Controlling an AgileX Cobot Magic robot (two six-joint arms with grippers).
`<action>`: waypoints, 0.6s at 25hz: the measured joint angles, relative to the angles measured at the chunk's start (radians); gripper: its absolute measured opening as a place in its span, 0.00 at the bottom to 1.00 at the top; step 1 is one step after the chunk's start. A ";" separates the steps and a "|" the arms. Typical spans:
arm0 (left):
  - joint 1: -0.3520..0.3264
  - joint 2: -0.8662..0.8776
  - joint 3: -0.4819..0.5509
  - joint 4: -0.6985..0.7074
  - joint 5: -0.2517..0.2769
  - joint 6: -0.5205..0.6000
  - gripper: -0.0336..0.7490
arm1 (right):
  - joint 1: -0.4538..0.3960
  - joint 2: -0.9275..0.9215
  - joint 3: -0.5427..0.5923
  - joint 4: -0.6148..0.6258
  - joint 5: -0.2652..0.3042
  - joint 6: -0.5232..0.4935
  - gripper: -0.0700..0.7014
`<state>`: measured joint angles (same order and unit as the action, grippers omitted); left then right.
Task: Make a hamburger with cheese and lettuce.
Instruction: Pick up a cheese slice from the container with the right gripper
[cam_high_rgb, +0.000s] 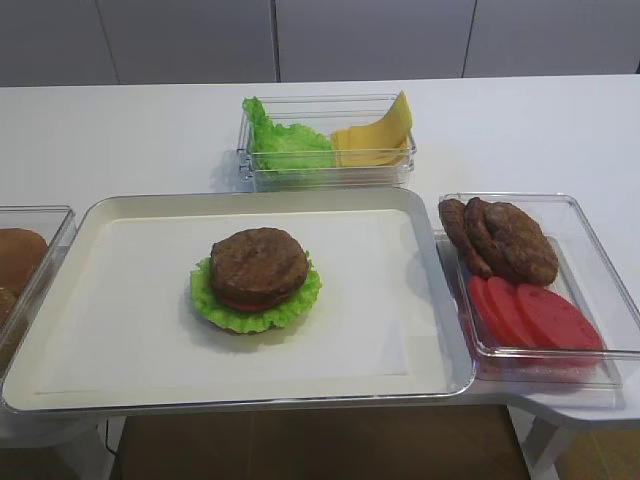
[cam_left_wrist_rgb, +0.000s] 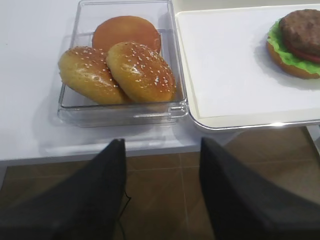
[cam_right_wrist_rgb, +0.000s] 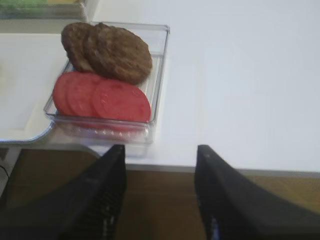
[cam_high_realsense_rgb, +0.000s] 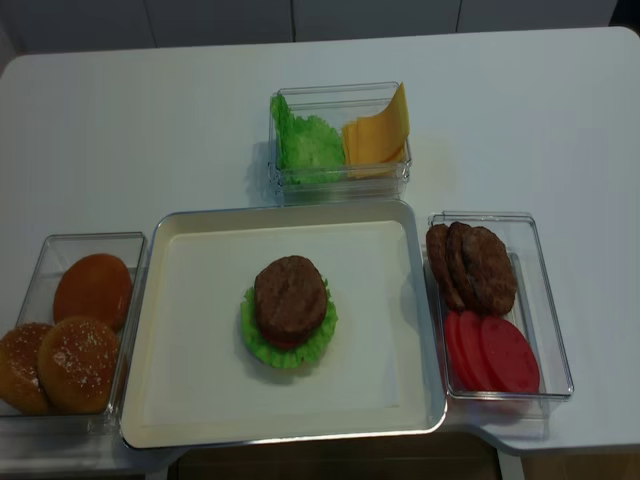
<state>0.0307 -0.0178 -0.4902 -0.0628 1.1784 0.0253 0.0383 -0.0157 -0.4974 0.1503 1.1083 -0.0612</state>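
The hamburger (cam_high_rgb: 258, 270) sits mid-tray, a brown patty over a red slice, a ruffled green leaf and a bun base; the left wrist view shows the hamburger (cam_left_wrist_rgb: 300, 35) at top right. Behind the tray, a clear bin holds loose lettuce (cam_high_rgb: 285, 140) on its left and yellow cheese (cam_high_rgb: 375, 135) slices leaning on its right. My right gripper (cam_right_wrist_rgb: 161, 150) is open and empty, hanging in front of the table's edge near the patty bin. My left gripper (cam_left_wrist_rgb: 162, 142) is also open and empty, off the front edge near the bun bin. Neither gripper shows in the high views.
The cream tray (cam_high_rgb: 120, 330) fills the table's middle front. On the right, a clear bin (cam_high_rgb: 590, 290) holds overlapping patties (cam_high_rgb: 505, 238) and tomato slices (cam_high_rgb: 535, 315). A bin on the left holds sesame buns (cam_left_wrist_rgb: 117, 70). Brown floor lies below the table's front edge (cam_right_wrist_rgb: 240, 167).
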 joint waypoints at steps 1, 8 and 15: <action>0.000 0.000 0.000 0.000 0.000 0.000 0.50 | 0.000 0.000 -0.011 0.010 -0.005 0.000 0.54; 0.000 0.000 0.000 0.000 0.000 0.000 0.50 | 0.000 0.184 -0.111 0.070 -0.040 0.005 0.54; 0.000 0.000 0.000 0.000 0.000 0.000 0.50 | 0.000 0.538 -0.199 0.255 -0.140 0.027 0.54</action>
<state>0.0307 -0.0178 -0.4902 -0.0628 1.1784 0.0253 0.0383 0.5227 -0.6968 0.4048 0.9688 -0.0345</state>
